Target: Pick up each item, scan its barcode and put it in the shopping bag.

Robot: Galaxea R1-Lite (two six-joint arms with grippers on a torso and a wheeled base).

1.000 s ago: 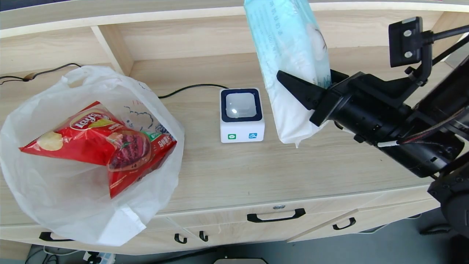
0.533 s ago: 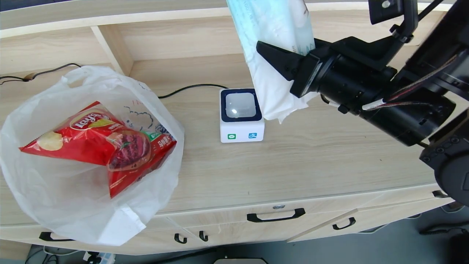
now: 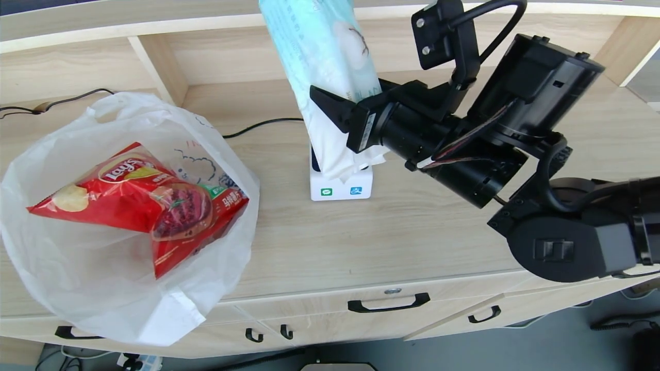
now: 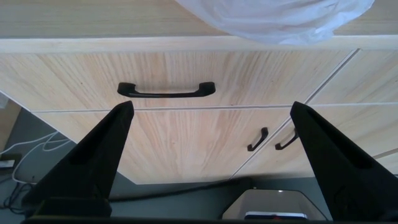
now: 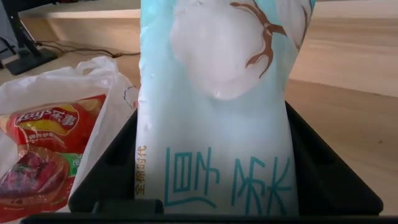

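On the wooden worktop (image 3: 412, 232) the scanner (image 3: 340, 190) sits just below the right hand (image 3: 348, 93), which pinches the tissue pack (image 3: 319, 56) over it. I judge scanning is underway; next comes the shopping bag (image 3: 103, 288), well apart from the hand

Scanner (image 3: 341, 188) top window hidden behind the tissue pack (image 3: 322, 67) (front face with two icons visible), pack's upper end cut off at 12 o'clock, shopping bag (image 3: 103, 288) clipped at 9 o'clock
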